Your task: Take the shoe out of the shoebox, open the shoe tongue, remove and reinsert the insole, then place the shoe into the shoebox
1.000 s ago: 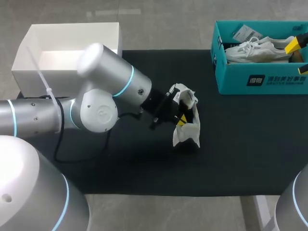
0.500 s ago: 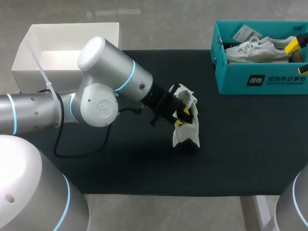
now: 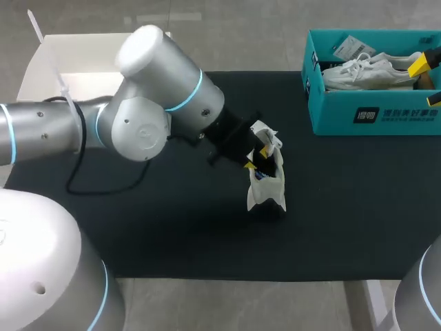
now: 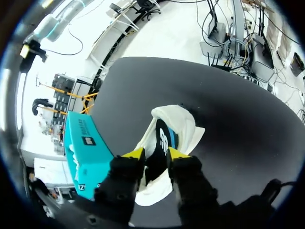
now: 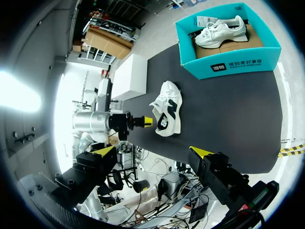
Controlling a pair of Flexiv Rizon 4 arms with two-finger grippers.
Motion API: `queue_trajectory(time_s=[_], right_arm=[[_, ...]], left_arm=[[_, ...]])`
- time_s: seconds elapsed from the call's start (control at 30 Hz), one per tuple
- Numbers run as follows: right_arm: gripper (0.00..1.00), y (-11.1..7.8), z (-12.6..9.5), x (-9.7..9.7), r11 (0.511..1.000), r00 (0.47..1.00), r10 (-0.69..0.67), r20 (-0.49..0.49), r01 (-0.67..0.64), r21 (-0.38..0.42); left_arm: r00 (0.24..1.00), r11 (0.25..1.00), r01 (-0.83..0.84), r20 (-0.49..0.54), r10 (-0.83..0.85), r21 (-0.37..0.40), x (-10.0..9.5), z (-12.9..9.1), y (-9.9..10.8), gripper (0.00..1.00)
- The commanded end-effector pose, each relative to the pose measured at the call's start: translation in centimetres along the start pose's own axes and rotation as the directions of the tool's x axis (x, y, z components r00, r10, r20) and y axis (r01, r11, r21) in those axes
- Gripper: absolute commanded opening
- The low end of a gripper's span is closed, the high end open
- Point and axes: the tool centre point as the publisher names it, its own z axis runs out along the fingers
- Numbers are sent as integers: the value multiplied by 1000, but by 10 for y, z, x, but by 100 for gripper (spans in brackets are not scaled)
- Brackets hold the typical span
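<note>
The shoe (image 3: pixel 266 187) is out of the shoebox (image 3: pixel 372 114), resting on the desk (image 3: pixel 172 227). Our left claw (image 4: pixel 155 153) straddles its opening; we cannot tell whether it grips. Our right claw (image 5: pixel 153 150) is released, well apart. We judge insole work and reboxing remain.

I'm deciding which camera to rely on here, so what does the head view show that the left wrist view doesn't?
Only the head view shows the white box at the mat's far left, the second shoe lying inside the teal shoebox, and the left arm itself. The left wrist view shows more clearly the light marks on the dark part of the shoe just ahead of the left gripper. Both show that white shoe on the black mat, the gripper at it, and the shoebox.
</note>
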Motion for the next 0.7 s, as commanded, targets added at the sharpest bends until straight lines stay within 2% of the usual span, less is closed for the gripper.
queue_trajectory(time_s=[0.03,0.23,0.3,0.4,0.5,0.7], right_arm=[[100,1,0,0,1000,1000,1,2,-1,2],[100,1,0,0,1000,1000,1,2,-1,2],[100,1,0,0,1000,1000,1,2,-1,2],[100,1,0,0,1000,1000,1,2,-1,2],[100,1,0,0,1000,1000,1,2,-1,2],[100,1,0,0,1000,1000,1,2,-1,2]], left_arm=[[971,990,-138,-204,129,-33,-11,-7,3,0],[903,966,-257,-365,228,-34,-7,-7,8,0],[886,965,-264,-399,237,-12,-6,-5,8,0],[862,961,-277,-433,262,30,-4,0,2,0],[879,982,-140,-440,181,124,-5,5,-7,0],[876,973,-115,-442,195,200,-3,17,-15,0]])
